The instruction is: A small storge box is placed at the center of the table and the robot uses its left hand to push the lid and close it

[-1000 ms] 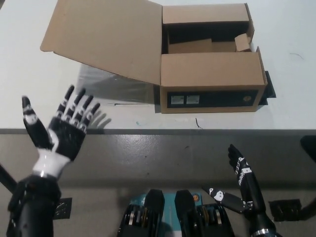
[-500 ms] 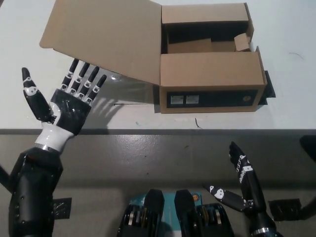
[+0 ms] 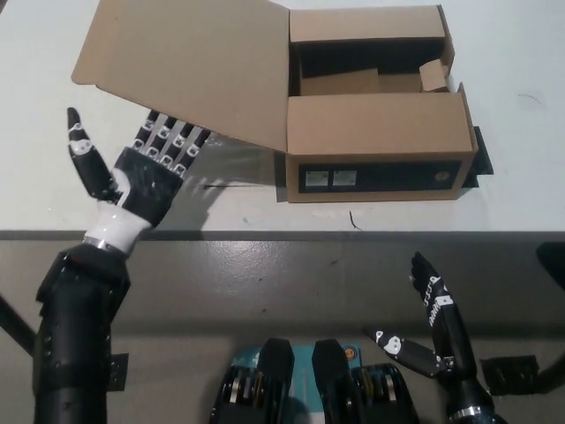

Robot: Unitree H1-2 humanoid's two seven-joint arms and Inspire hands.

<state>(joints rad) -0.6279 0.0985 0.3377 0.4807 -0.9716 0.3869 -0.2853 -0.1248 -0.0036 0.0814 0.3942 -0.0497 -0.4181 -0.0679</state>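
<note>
A brown cardboard storage box (image 3: pixel 378 132) stands on the white table (image 3: pixel 521 150), its top open. Its big lid (image 3: pixel 190 64) is swung out to the left and hangs slanted above the table. My left hand (image 3: pixel 146 172) is open, palm up, just under the lid's lower left edge, with its fingertips (image 3: pixel 181 134) reaching beneath that edge. I cannot tell if they touch the cardboard. My right hand (image 3: pixel 428 331) rests open below the table's front edge at lower right.
Inside the box, small inner flaps (image 3: pixel 433 75) fold inward. A black patch (image 3: pixel 481 159) shows on the table beside the box's right end. The table's front edge (image 3: pixel 353 233) runs across the middle of the picture.
My left hand has risen and moved forward and to the right, from near the table's front edge to under the lid's lower edge. The box, lid and right hand have stayed put.
</note>
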